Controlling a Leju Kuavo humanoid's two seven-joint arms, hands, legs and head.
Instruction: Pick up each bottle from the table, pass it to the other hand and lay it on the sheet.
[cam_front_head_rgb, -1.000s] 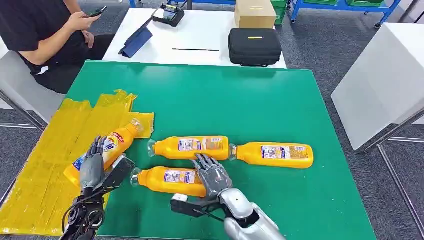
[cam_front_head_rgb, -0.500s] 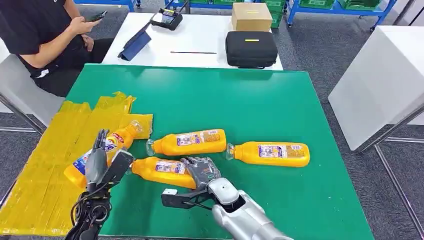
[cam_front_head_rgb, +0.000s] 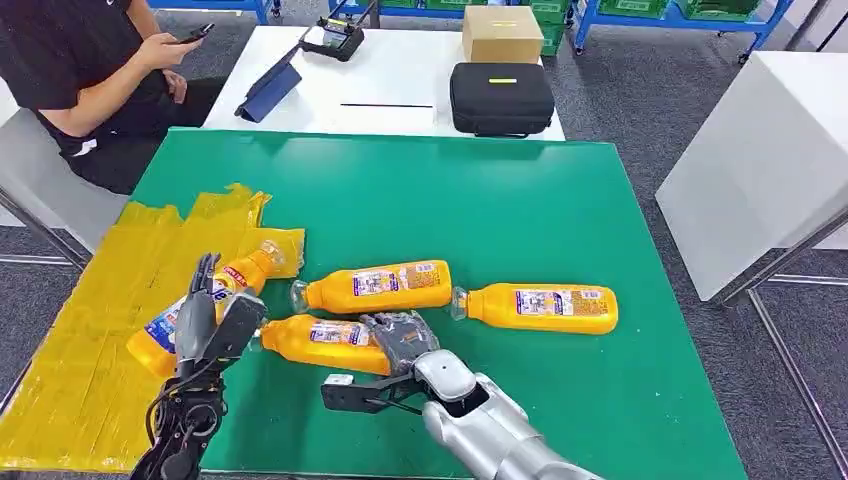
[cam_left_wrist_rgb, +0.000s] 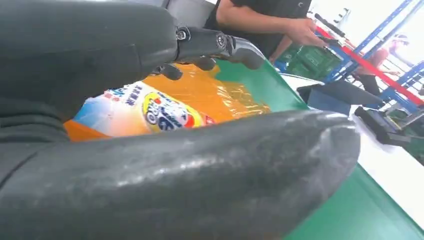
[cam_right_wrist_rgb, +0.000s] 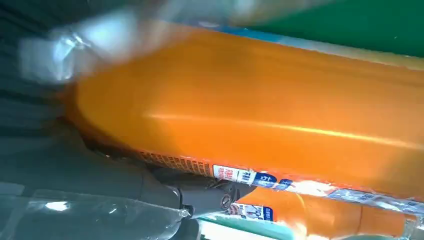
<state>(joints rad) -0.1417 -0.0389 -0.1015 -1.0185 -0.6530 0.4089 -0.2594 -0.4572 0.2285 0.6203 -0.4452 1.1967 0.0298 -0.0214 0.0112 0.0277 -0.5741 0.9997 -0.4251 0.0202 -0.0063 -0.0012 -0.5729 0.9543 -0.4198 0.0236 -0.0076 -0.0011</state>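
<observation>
Several orange bottles lie on the green table (cam_front_head_rgb: 450, 200). My right hand (cam_front_head_rgb: 402, 338) grips the nearest bottle (cam_front_head_rgb: 320, 340) by its base end, and that bottle (cam_right_wrist_rgb: 250, 115) looms close in the right wrist view. Its cap points toward my left hand (cam_front_head_rgb: 215, 322), which hovers open, fingers spread, over another bottle (cam_front_head_rgb: 190, 320) lying on the yellow sheet (cam_front_head_rgb: 100, 330). The left wrist view has this sheet bottle (cam_left_wrist_rgb: 150, 110) between thumb and fingers, not gripped. Two more bottles lie beyond, one in the middle (cam_front_head_rgb: 375, 287) and one to the right (cam_front_head_rgb: 540, 307).
A person (cam_front_head_rgb: 80, 60) sits at the far left holding a phone. Behind the green table a white table (cam_front_head_rgb: 390, 75) carries a black case (cam_front_head_rgb: 500, 95), a cardboard box (cam_front_head_rgb: 502, 32) and a tablet (cam_front_head_rgb: 270, 88). Another white table (cam_front_head_rgb: 760, 150) stands right.
My right hand has closed on the nearest bottle and drawn it left, tilting its cap toward my left hand. The left hand shifted slightly right. The camera moved a little.
</observation>
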